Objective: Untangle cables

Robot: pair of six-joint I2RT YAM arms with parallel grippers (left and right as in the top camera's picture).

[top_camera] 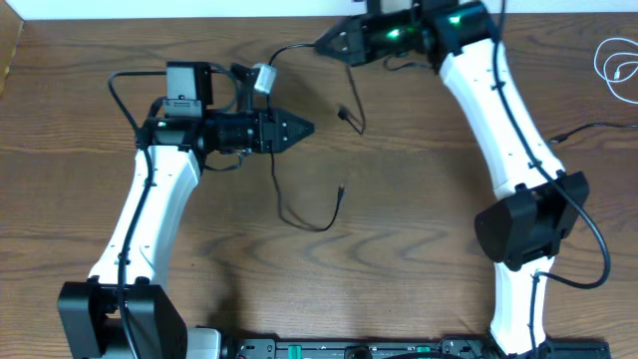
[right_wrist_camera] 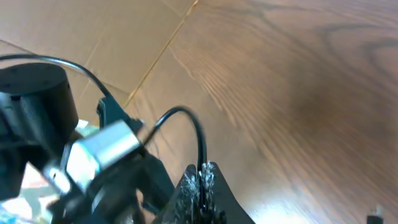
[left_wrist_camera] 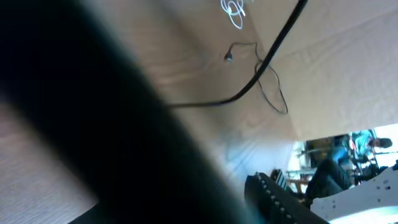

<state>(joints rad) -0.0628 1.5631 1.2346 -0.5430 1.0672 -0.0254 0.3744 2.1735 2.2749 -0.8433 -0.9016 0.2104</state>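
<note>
Right gripper [top_camera: 321, 43] at far centre, fingers clamped together on the thin black cord [top_camera: 304, 223]. The cord loops on the brown wooden table [top_camera: 419, 249] mid-scene. Left gripper [top_camera: 302, 128] just beside the cord; its jaw gap is unreadable. Thin white cord [top_camera: 618, 62] coiled at far right, well apart.

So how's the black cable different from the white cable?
The black cable sprawls in loose bends across the middle of the table. The white cable is curled in a small bunch at the far right edge. The right pincer pinches the black cable, while nothing touches the white cable. Both are thin cords.
</note>
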